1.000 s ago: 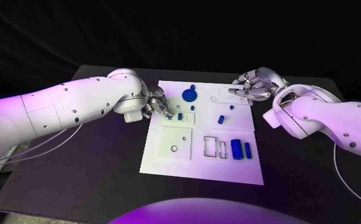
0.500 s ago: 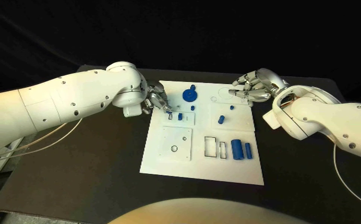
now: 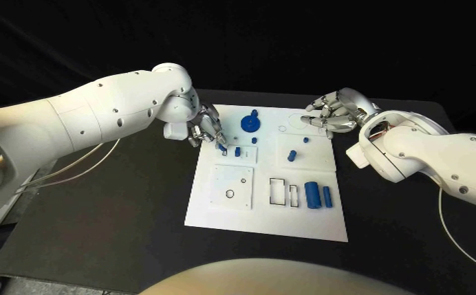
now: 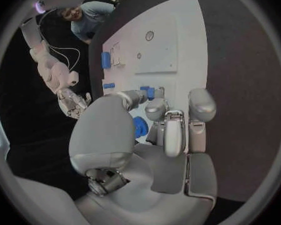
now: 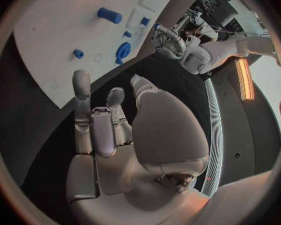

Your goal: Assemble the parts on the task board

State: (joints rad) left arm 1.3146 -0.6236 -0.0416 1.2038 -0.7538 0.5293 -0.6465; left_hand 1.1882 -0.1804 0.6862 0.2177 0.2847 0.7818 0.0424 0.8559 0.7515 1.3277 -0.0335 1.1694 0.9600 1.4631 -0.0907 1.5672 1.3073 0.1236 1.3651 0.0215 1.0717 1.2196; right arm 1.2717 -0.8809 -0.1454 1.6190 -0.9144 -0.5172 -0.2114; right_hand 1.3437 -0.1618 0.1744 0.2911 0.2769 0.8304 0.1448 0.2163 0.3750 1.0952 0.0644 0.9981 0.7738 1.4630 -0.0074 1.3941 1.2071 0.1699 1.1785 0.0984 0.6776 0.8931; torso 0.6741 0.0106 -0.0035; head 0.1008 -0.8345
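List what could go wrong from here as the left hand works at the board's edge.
1. The left hand has its fingertips down beside a small blue part near the task board's left edge; a nudge could knock the part askew.
2. Pressing on that edge might shift the board on the table, misaligning the other pieces.
3. The right hand hovers at the board's far right corner, close to a small blue peg, and could brush it.

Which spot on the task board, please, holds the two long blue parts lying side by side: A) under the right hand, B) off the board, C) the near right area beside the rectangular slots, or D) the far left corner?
C: the two long blue parts lie beside the rectangular slots on the task board, toward its near right.
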